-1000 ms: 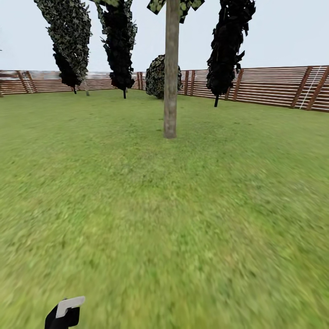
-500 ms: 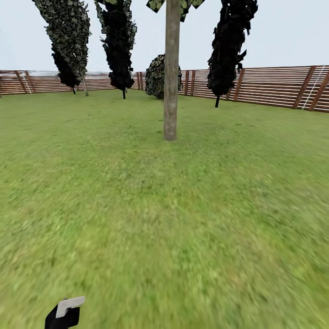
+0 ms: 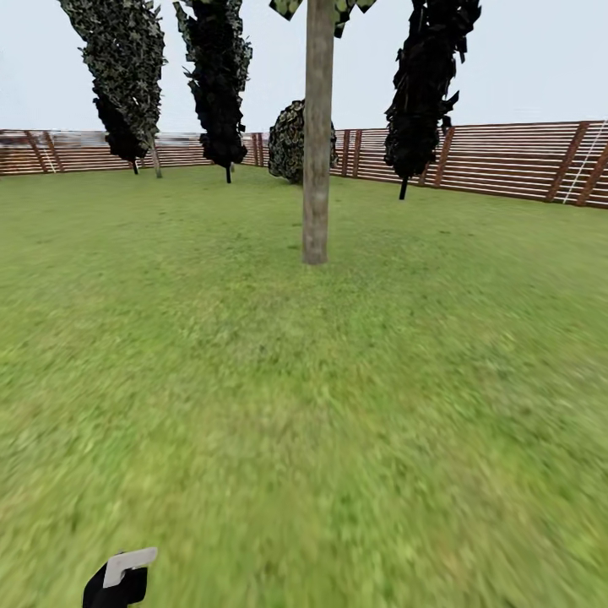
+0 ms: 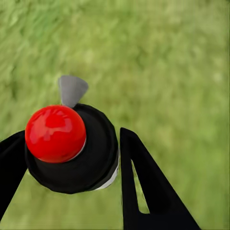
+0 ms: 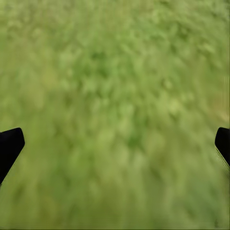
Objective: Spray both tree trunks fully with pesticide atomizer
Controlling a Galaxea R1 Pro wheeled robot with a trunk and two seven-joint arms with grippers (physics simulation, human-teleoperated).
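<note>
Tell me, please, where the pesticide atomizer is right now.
The left wrist view shows the pesticide atomizer gripped between the left gripper's fingers, red tip toward the camera, above the lawn.

Lawn under a pale overcast sky

Grass is bounded from 9 to 3 o'clock by a slatted wooden fence.

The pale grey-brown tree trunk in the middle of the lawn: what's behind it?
Behind the pale grey-brown tree trunk sit a rounded dark bush and the reddish-brown slatted wooden fence. The trunk covers part of both.
</note>
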